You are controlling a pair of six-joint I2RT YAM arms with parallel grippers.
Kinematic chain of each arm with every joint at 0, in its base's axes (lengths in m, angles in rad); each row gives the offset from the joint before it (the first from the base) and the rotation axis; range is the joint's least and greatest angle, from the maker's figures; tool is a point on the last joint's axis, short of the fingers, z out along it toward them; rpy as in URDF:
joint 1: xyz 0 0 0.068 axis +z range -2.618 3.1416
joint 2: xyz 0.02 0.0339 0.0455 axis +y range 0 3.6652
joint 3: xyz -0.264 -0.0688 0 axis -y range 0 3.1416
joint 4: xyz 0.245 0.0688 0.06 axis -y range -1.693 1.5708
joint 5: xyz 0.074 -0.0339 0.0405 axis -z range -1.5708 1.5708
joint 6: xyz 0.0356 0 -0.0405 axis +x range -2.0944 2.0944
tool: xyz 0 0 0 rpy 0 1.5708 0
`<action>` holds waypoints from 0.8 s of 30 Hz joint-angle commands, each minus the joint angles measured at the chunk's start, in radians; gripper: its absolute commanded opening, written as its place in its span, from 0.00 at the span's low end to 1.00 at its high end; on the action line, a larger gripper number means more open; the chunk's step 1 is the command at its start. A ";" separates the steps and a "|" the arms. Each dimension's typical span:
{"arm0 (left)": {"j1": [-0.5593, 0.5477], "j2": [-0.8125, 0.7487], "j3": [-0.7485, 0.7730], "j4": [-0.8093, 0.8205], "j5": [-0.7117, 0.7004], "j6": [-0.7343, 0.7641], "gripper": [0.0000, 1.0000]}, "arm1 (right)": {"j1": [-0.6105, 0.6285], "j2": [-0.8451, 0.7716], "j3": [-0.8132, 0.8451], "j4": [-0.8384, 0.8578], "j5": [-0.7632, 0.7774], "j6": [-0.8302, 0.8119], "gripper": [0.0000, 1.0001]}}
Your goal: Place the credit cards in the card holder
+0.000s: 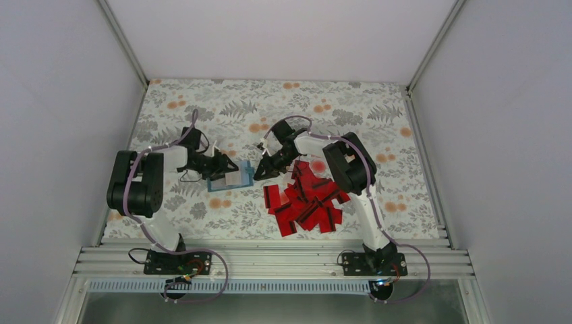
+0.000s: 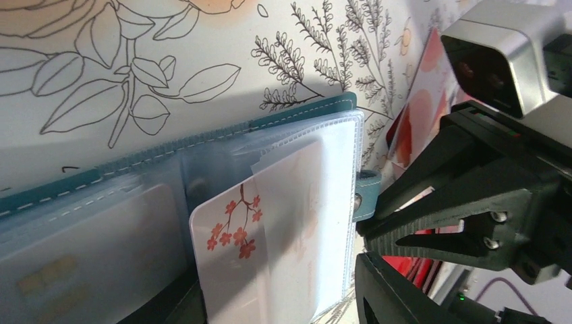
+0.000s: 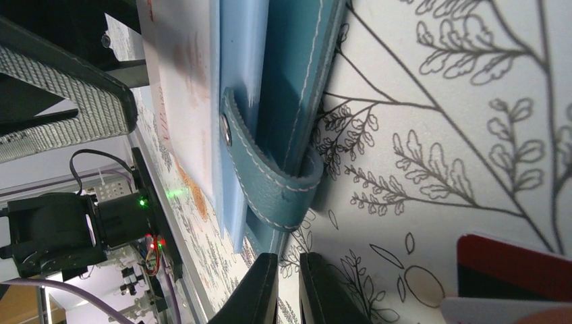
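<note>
The teal card holder (image 1: 231, 179) lies open on the flowered desk (image 1: 202, 108) between the two arms, its clear pockets facing up. We see a white card (image 2: 236, 270) printed with a red blossom sprig sitting partway in one pocket. The holder's snap tab (image 3: 270, 175) curls loose off the edge nearest the right arm. The left gripper (image 1: 228, 167) hovers at the holder's left side with its jaws parted, one finger on each side of the pocket, and we cannot make out anything pinched between them. The right gripper (image 3: 289, 262), jaws all but closed with nothing between them, points its tips at the tab, just beside it. A heap of red cards (image 1: 307, 202) sprawls on the desk to the right of the holder, partly under the right arm.
</note>
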 commanded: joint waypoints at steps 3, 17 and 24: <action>-0.042 -0.015 0.038 -0.151 -0.209 -0.009 0.49 | 0.012 0.022 -0.003 0.031 0.024 0.017 0.10; -0.112 -0.006 0.108 -0.258 -0.370 -0.058 0.76 | 0.029 0.047 0.031 0.065 -0.014 0.057 0.10; -0.135 -0.018 0.147 -0.326 -0.451 -0.100 1.00 | 0.040 0.044 0.024 0.115 -0.028 0.096 0.10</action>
